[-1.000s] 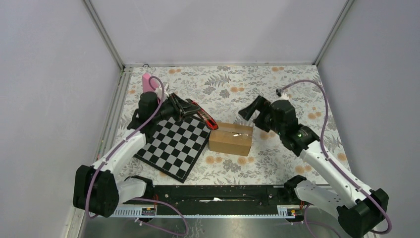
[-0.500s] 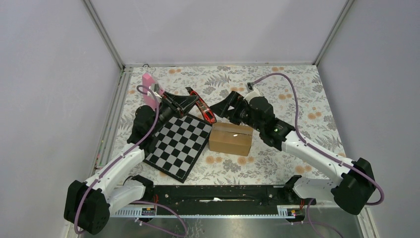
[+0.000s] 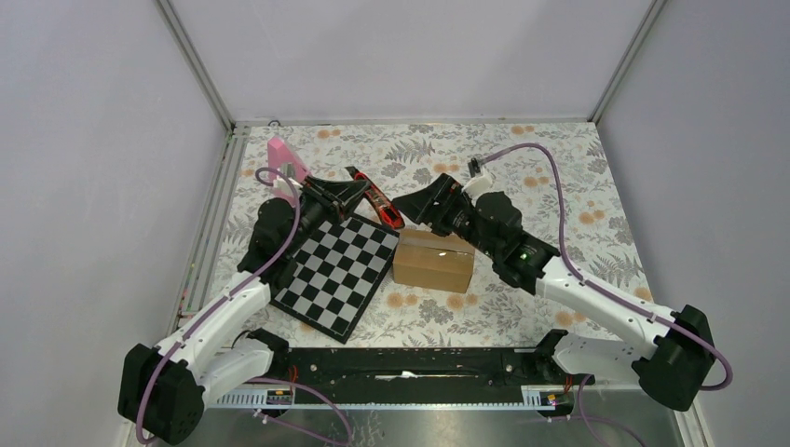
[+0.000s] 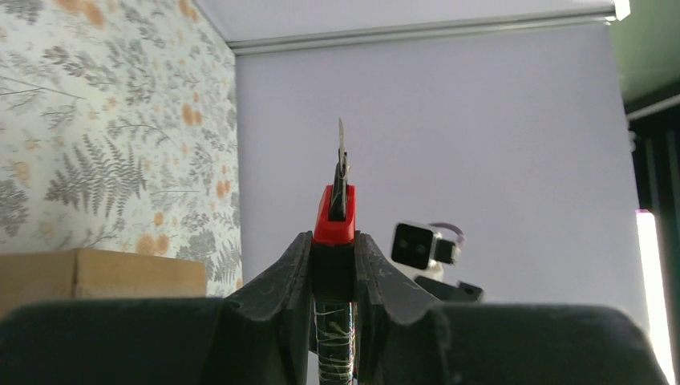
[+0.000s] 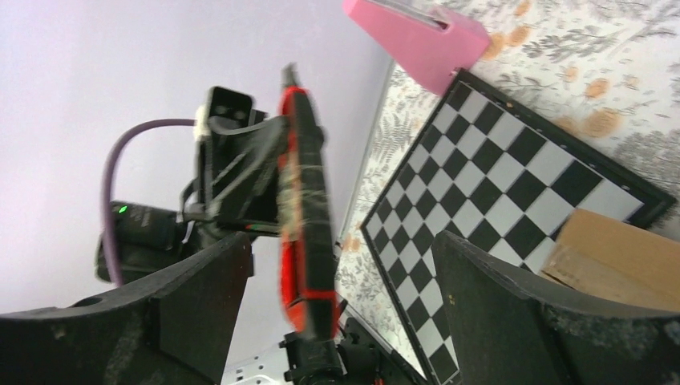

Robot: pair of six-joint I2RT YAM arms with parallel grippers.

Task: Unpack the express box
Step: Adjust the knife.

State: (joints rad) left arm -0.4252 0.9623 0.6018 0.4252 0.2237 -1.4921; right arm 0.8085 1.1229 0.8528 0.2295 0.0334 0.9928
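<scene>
The express box [image 3: 433, 261], a small brown carton, sits on the floral cloth right of the chessboard; its edge also shows in the left wrist view [image 4: 96, 273] and the right wrist view [image 5: 621, 257]. My left gripper [image 3: 352, 196] is shut on a red and black utility knife [image 3: 380, 203], held above the board's far corner. The blade points up in the left wrist view [image 4: 341, 148] and the jaws [image 4: 333, 241] clamp the handle. My right gripper [image 3: 410, 203] is open behind the box. The knife [image 5: 306, 224] stands just ahead of its spread fingers [image 5: 341, 281], untouched.
A black and white chessboard [image 3: 331, 270] lies left of the box, also visible in the right wrist view [image 5: 513, 184]. A pink wedge-shaped object [image 3: 279, 154] stands at the far left, likewise seen from the right wrist [image 5: 417, 36]. Grey walls close in the table on three sides.
My right arm has swung left from beside the box until its open fingers are just short of the knife. My left gripper has lifted the knife away from the box, toward the back.
</scene>
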